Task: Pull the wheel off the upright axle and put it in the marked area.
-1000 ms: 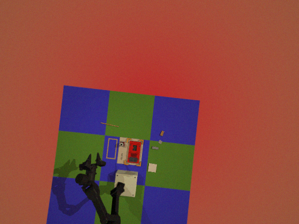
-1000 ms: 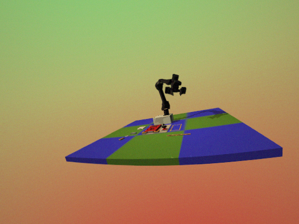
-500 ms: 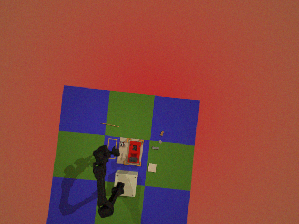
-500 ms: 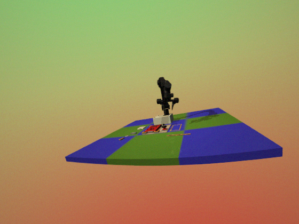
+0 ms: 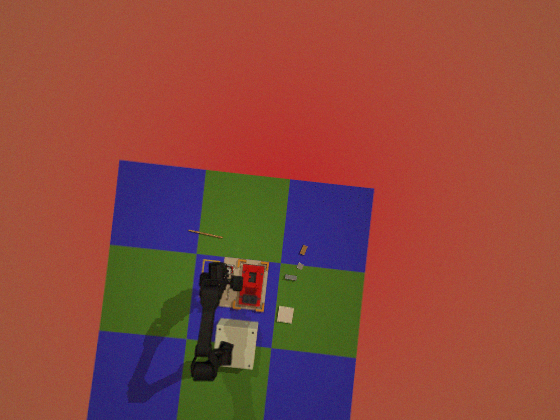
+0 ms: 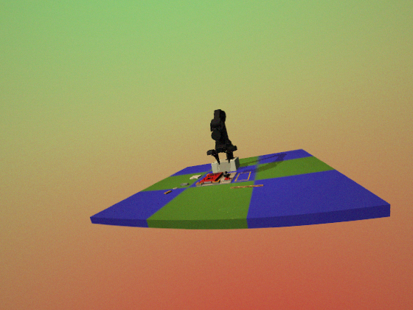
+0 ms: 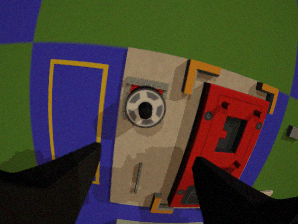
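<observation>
The wheel [image 7: 156, 107] [image 6: 226, 176], pale grey with dark openings, sits around the dark upright axle [image 7: 145, 111] on a beige board [image 7: 131, 150], in front of a small grey and red bracket. The marked area is a yellow rectangular outline [image 7: 51, 110] [image 6: 249, 176] on the blue tile left of the board in the wrist view; nothing shows inside it. My gripper [image 7: 149, 157] [image 6: 223, 162] is open and empty, pointing down above the board. In the wrist view its fingertips are nearer the bottom edge than the wheel and do not touch it. In the top view the arm hides part of the outline.
A red panel [image 7: 200, 145] [image 5: 258, 285] lies on the board beside the wheel, between orange corner brackets [image 7: 189, 77]. A thin stick [image 5: 205, 234] [image 6: 247, 187] lies beyond the board. A white square [image 5: 285, 315], a grey block [image 5: 290, 277] and a brown block [image 5: 303, 250] lie to the right.
</observation>
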Robot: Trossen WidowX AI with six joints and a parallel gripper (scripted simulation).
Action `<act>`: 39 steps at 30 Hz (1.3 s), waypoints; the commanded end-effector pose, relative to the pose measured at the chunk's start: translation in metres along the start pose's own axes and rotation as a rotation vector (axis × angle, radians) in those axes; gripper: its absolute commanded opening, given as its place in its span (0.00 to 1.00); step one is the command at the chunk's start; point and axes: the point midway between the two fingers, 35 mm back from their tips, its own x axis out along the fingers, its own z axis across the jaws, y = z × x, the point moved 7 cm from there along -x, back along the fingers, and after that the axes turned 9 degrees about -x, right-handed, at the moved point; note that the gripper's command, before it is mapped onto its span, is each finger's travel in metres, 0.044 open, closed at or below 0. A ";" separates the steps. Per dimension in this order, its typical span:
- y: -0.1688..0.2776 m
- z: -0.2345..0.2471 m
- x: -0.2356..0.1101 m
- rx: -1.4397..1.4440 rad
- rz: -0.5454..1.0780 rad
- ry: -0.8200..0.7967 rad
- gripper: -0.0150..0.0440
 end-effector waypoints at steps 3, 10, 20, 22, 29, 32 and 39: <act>-0.011 0.000 -0.001 0.007 0.003 -0.010 0.76; -0.014 0.000 0.006 0.007 0.003 -0.010 0.76; -0.014 0.000 0.062 0.007 0.003 -0.010 0.76; -0.014 0.001 0.071 0.007 0.003 -0.011 0.76; -0.014 0.001 0.074 0.007 0.003 -0.011 0.76; -0.014 0.001 0.074 0.007 0.003 -0.011 0.76; -0.015 0.001 0.071 0.001 -0.004 -0.007 0.55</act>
